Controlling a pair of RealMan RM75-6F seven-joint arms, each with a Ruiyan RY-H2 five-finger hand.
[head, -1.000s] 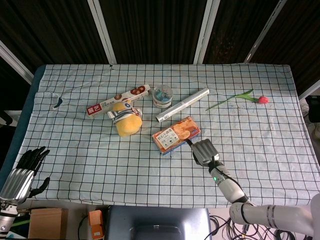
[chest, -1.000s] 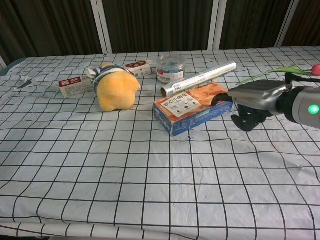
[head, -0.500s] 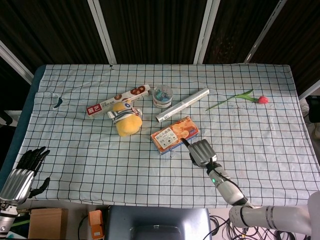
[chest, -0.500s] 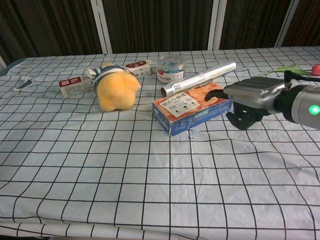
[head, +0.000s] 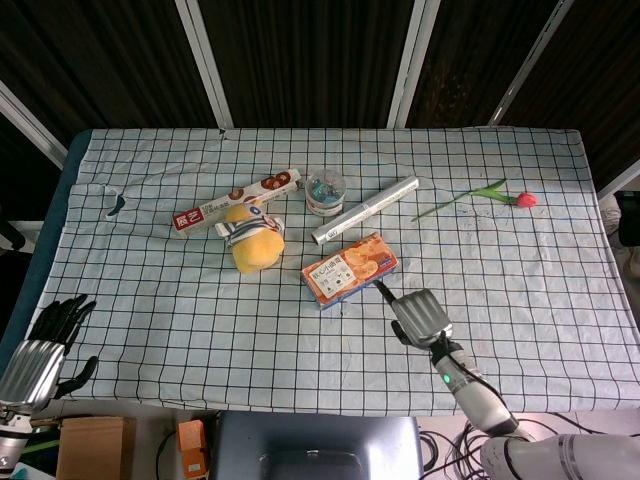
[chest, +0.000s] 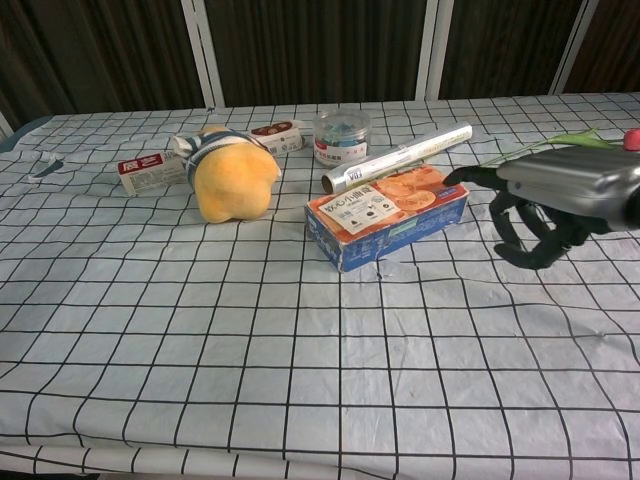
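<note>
Cracker box (chest: 388, 214): lies flat mid-table, just left of my right hand (chest: 548, 208). That hand holds nothing, fingers curled down and apart, index fingertip close beside the box's right end. Behind the box: foil roll (chest: 397, 160), small clear tub (chest: 341, 136), yellow plush toy (chest: 233, 174), long wrap carton (head: 236, 198). Pink flower (head: 478, 197) far right. My left hand (head: 42, 345) hangs off the table's near-left edge, fingers spread, empty. Since half a second ago, my right hand has drawn back off the box.

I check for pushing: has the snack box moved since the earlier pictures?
Yes. The snack box slid slightly left and turned a bit, judged against the foil roll.
</note>
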